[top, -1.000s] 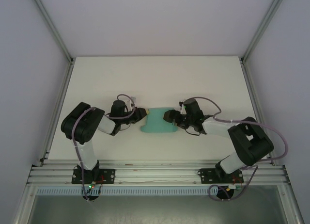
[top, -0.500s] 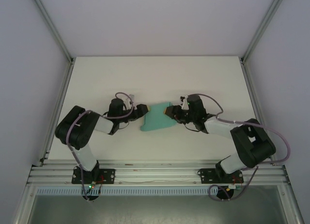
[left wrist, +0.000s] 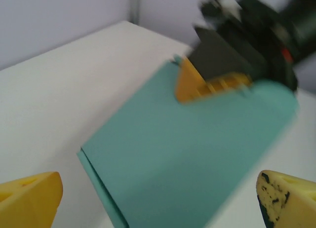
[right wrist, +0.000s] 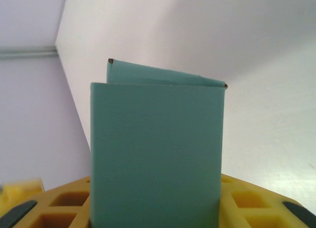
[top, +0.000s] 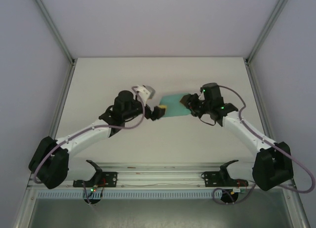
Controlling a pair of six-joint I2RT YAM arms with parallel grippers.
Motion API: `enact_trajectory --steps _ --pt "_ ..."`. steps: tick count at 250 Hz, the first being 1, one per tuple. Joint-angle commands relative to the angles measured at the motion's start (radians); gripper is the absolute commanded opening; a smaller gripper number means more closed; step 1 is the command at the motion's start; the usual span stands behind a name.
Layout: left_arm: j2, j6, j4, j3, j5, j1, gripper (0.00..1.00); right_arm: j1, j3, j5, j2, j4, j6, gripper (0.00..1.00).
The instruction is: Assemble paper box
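The paper box point(top: 172, 99) is teal-green and opened out to some depth, held off the white table. My right gripper point(top: 188, 101) is shut on its right end. In the right wrist view the box point(right wrist: 155, 139) stands up between the yellow fingers point(right wrist: 247, 203), a second layer showing behind its top edge. My left gripper point(top: 159, 110) sits at the box's left end, open. In the left wrist view its yellow fingertips point(left wrist: 29, 198) are spread wide at the bottom corners, and the box point(left wrist: 187, 154) lies just ahead of them, blurred. The right gripper's finger point(left wrist: 207, 82) presses on its far end.
The white table point(top: 163, 75) is boxed in by pale walls and aluminium posts point(top: 53, 28) at the left and right. A slotted rail point(top: 158, 177) carrying both arm bases runs along the near edge.
Both arms have stretched away from their bases toward the far side. The right gripper has lifted the box off the table and carried it farther back. The left gripper has followed to its left end.
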Motion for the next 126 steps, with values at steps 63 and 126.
enact_trajectory --steps 63,126 --pt "0.011 0.540 -0.344 0.095 -0.200 -0.171 1.00 -0.075 0.173 -0.267 0.096 -0.428 0.063 0.37" --pt "0.050 0.595 -0.298 0.089 -0.308 -0.173 1.00 -0.074 0.142 -0.357 0.101 -0.371 0.144 0.35"
